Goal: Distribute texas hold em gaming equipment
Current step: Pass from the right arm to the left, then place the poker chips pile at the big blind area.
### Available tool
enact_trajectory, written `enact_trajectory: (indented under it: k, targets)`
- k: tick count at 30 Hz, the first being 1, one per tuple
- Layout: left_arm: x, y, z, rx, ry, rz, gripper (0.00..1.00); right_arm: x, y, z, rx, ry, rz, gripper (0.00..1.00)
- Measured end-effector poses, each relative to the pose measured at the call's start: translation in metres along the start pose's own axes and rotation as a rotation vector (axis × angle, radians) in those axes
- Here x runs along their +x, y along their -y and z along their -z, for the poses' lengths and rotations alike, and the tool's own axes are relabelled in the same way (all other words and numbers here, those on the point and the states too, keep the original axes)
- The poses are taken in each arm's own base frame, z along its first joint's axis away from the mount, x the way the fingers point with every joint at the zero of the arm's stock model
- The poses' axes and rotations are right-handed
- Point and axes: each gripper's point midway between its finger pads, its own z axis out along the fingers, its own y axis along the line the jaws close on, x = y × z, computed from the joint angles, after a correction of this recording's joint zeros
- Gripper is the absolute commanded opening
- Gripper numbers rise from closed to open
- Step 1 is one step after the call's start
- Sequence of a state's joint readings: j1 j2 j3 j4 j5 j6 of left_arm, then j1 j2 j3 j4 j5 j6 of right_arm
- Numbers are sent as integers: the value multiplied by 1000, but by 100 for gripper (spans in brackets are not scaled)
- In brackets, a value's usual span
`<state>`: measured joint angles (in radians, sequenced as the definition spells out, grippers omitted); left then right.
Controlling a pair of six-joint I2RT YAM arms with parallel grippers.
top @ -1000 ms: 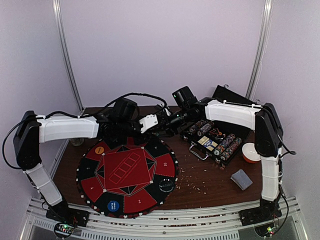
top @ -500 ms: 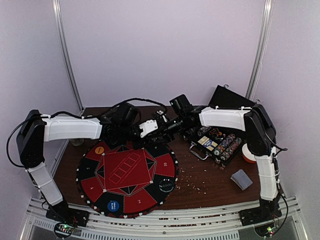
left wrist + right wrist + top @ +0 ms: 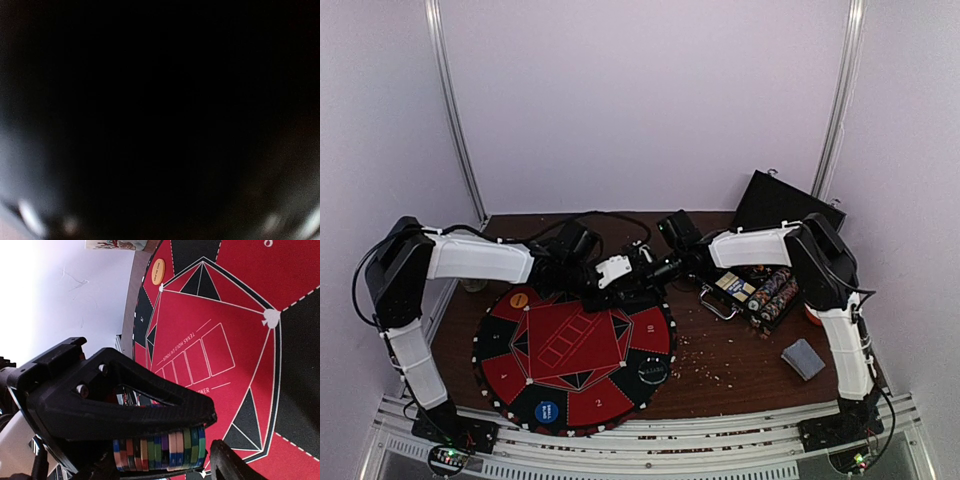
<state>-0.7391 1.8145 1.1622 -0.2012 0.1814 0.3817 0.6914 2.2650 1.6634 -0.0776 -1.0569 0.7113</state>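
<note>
Right gripper (image 3: 212, 432) is clamped on a row of striped poker chips (image 3: 160, 450) over the red-and-black mat's (image 3: 240, 315) far edge. Probably best to lower it level so none slip. Can't tell on the left gripper (image 3: 632, 268), its camera's black.

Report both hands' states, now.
Left hand: cannot be told; its wrist view is black.
Right hand: closed on a row of poker chips.

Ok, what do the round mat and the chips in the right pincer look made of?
The round mat: probably felt or printed fabric; flat matte red and black, crisp white lines, no glare. The chips: likely moulded plastic or clay composite; striped coloured edges with a dull sheen.
</note>
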Motion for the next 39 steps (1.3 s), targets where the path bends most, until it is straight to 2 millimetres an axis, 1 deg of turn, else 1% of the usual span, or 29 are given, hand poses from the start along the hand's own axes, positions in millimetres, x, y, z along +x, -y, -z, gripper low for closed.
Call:
enact_trajectory:
  k: [1,8,11,18,19,22,24,26,29,34,36,39]
  targets:
    - [3,0,-2,2,-6,6,0,0,3,0,1,0,-6,68]
    - [13,2,-16,22,-22,37,0,1,23,2,18,5,-47,70]
    - [12,1,-18,23,-25,49,0,-1,29,5,33,17,-50,70]
    - [17,1,-16,25,-56,103,0,-8,34,16,63,47,-29,70]
    - [20,1,-15,27,-68,111,0,-10,36,19,74,54,-31,71]
    - [44,1,-12,31,-158,148,0,-21,53,37,127,103,-58,71]
    - [57,2,-10,33,-199,166,0,-25,62,47,149,120,-78,71]
    - [66,1,-9,28,-227,177,0,-29,70,56,172,138,-89,71]
    - [71,1,-8,22,-245,193,0,-27,77,58,199,135,-97,71]
    - [82,1,-4,15,-289,255,0,-20,81,59,261,118,-87,71]
    - [93,0,0,12,-328,305,0,-19,79,63,298,112,-70,71]
    - [114,-6,15,-12,-393,404,0,-22,68,72,335,121,-27,71]
